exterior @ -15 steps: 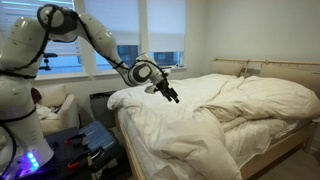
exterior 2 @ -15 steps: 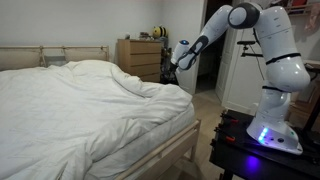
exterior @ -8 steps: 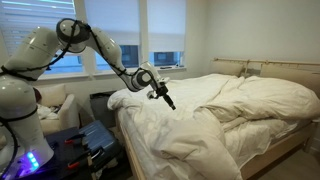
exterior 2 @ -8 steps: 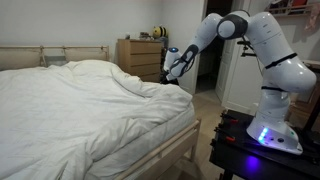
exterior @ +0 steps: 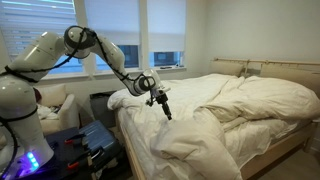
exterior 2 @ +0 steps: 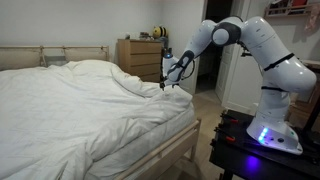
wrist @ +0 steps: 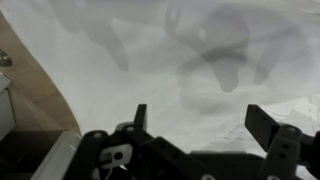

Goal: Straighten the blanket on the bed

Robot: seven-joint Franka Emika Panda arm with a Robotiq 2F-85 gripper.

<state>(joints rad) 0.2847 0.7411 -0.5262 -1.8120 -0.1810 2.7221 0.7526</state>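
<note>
Over foot end of bed (exterior: 285, 68), fingers (wrist: 262, 124) spread open, empty, above puffy wrinkled off-white blanket (exterior: 255, 100).

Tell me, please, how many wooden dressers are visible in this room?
1. The dresser stands against the far wall, beside the headboard of the bed. It shows in an exterior view only; more may stand out of frame.

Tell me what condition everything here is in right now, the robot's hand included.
Hand: open, empty, pointing down at the bedding; contact unclear.
Blanket: rumpled, heaped in puffy folds, not yet straightened.
Bed: unmade, mostly covered by the bedding.
Dresser: drawers look shut.
</note>
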